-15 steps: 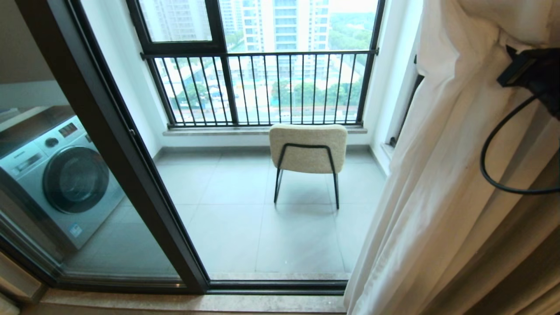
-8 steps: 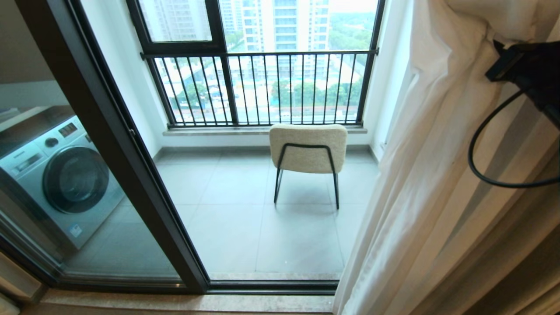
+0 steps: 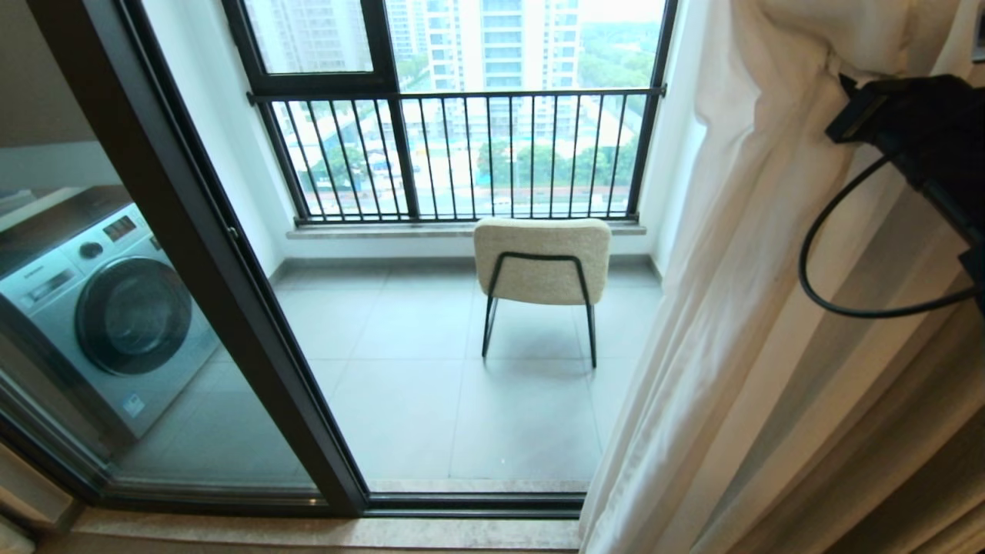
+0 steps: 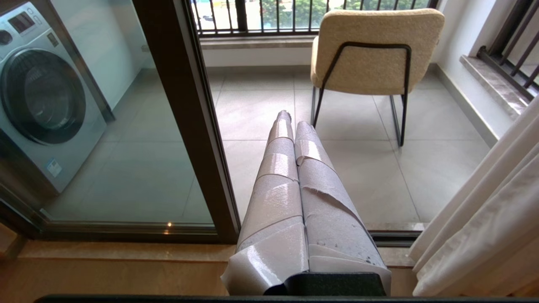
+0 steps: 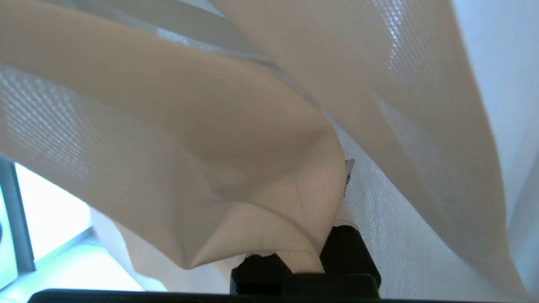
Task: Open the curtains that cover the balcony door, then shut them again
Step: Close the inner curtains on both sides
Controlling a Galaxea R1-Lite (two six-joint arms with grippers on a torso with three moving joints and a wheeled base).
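Sheer white curtains (image 3: 739, 308) hang bunched at three o'clock beside the dark-framed balcony door (image 3: 215, 254), a fold pinched in the right gripper (image 5: 303, 256) at two o'clock, while the left gripper (image 4: 290, 126) points toward twelve, its fingers pressed together, empty.

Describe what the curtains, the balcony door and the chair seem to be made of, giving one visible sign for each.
Curtains: thin woven fabric, seemingly sheer; light glows through the weave.
Balcony door: clear glass in a dark frame, probably metal; the washing machine shows through.
Chair: nubbly cream upholstery on thin black legs, likely metal.
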